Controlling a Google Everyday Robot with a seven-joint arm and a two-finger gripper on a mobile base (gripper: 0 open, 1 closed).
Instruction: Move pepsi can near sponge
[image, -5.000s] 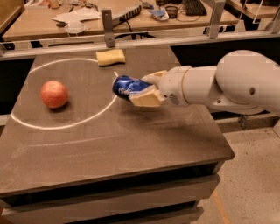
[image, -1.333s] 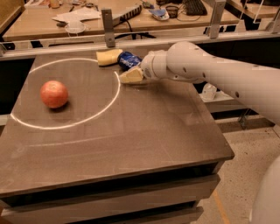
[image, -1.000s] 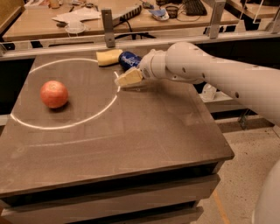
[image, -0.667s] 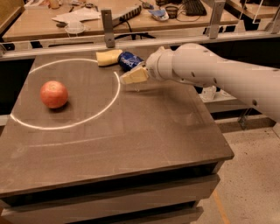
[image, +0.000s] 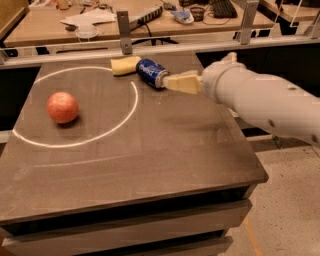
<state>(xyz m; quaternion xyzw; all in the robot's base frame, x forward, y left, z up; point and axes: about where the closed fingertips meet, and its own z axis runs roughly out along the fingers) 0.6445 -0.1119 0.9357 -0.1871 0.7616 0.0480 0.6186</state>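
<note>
The pepsi can (image: 151, 72), blue with a silver end, lies on its side on the dark table (image: 150, 150) at the back. Its left end is right next to the pale yellow sponge (image: 124, 65). My gripper (image: 169, 81) reaches in from the right, with its beige fingers (image: 184, 83) just off the can's right end. The gripper is open and holds nothing. The can rests on the table outside the jaws.
A red-orange apple (image: 62, 107) sits at the left inside a white circle line (image: 131, 107) on the table. A metal rail with posts (image: 123, 33) runs behind the table. A cluttered desk (image: 150, 15) stands beyond it. The table's right edge drops to the floor.
The can was carried from the middle of the table to the back beside the sponge. It now lies released, and my gripper has drawn back to the right.
</note>
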